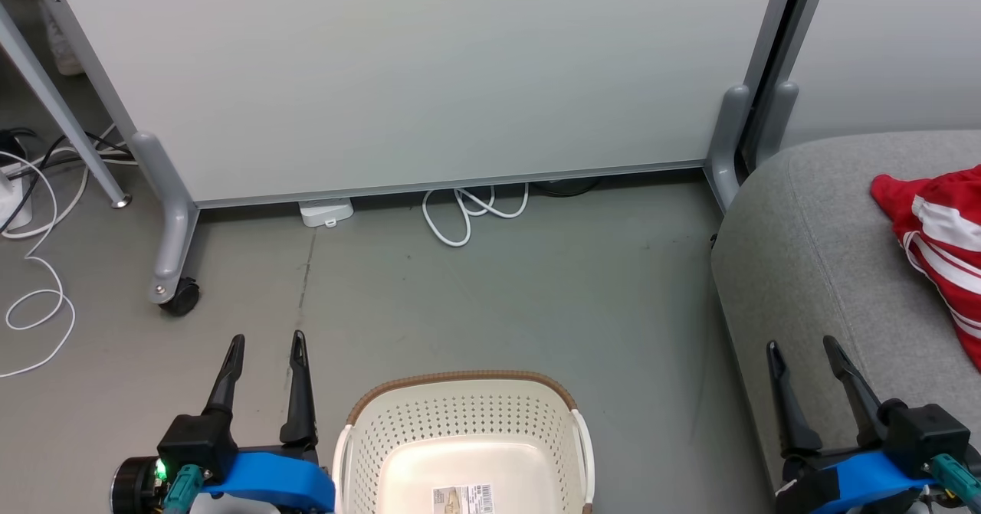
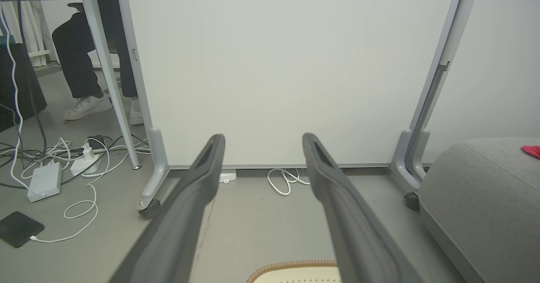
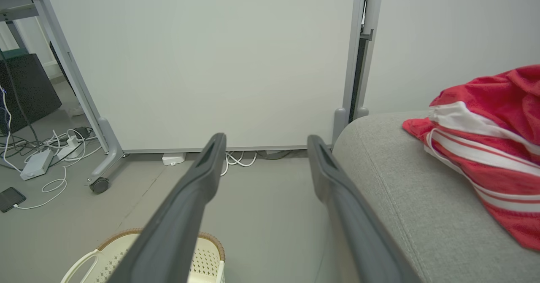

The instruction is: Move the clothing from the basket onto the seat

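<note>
- The left gripper (image 1: 268,338) is hanging low on the left, just beside the basket (image 1: 460,414). Its two dark fingers are standing wide apart and are holding nothing.
- The right gripper (image 1: 802,342) is hanging low on the right, by the near edge of the seat (image 1: 812,253). Its fingers are spread wide too and are gripping nothing. I cannot tell if it is touching the seat.
- The basket is sitting on the grey floor (image 1: 498,292) between the two grippers, at the bottom of the head view. Its brown rim is facing up. Its pale bottom is showing, with a paper label (image 1: 462,499) lying flat on it.
- The clothing (image 1: 939,223) is lying in a heap on top of the seat, at the right edge of the head view. It is red with white stripes. It is resting on the cushion, well apart from the basket.
- The seat is standing to the right of the basket, with a strip of floor between them.
- A big white board (image 1: 429,70) is standing behind them on a small black wheel (image 1: 182,297). A white cable (image 1: 467,211) is curling under its bottom edge.
- In the left wrist view, a person's legs (image 2: 80,63) in dark trousers and white shoes (image 2: 86,106) are showing past the board. A dark phone (image 2: 19,228) is lying on the floor there.
</note>
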### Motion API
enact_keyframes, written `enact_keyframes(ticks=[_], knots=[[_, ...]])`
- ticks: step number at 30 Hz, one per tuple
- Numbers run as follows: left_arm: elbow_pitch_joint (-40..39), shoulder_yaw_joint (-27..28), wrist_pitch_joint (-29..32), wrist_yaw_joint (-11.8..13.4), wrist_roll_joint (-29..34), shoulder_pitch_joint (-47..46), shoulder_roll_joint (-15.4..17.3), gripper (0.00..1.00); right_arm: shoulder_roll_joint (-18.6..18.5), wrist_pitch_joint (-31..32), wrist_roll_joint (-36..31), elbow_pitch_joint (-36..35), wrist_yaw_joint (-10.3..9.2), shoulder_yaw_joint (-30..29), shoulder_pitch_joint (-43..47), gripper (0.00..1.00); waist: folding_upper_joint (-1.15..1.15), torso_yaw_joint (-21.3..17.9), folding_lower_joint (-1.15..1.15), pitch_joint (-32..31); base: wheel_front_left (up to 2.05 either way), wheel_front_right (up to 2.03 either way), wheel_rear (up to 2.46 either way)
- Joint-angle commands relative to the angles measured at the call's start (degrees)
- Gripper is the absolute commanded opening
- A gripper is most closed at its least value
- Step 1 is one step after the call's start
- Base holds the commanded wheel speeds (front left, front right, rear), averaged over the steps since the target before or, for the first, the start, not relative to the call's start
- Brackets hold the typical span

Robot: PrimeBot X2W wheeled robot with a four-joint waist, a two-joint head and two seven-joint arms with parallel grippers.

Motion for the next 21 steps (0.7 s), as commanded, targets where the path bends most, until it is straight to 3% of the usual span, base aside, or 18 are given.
enact_keyframes(ticks=[1, 11, 12, 17, 21], knots=[[0.12, 0.32, -0.14, -0.15, 0.22, 0.25, -0.09, 1.0, 0.28, -0.02, -0.18, 0.17, 0.01, -0.03, 0.94, 1.0, 0.0, 0.07, 0.0, -0.03, 0.0, 0.0, 0.0], [-0.3, 0.14, -0.14, -0.46, -0.1, 0.19, -0.17, 1.0, 0.25, -0.02, -0.59, 0.27, 0.01, 0.25, 0.88, 1.0, 0.0, 0.32, 0.0, -0.13, 0.0, 0.0, 0.0], [-0.35, 0.09, -0.14, -0.46, -0.15, 0.19, -0.18, 0.0, 0.27, -0.02, -0.61, 0.24, 0.01, 0.26, 0.94, 0.0, 0.0, 0.34, 0.0, -0.14, 0.0, 0.0, 0.0], [2.23, 0.03, 0.4, -0.17, -0.02, 1.62, -0.18, 0.0, 0.41, 0.07, 0.01, 2.66, 0.0, 0.32, 0.95, 0.0, 0.0, 0.34, 0.0, -0.14, 0.0, 0.0, 0.0], [2.5, 1.0, 1.98, -0.36, -4.53, 0.83, -0.17, 0.0, 0.59, 1.53, 4.56, 2.83, 0.0, -0.27, 0.32, 0.0, 0.0, 0.27, 0.0, -0.16, 0.0, 0.0, 0.0]])
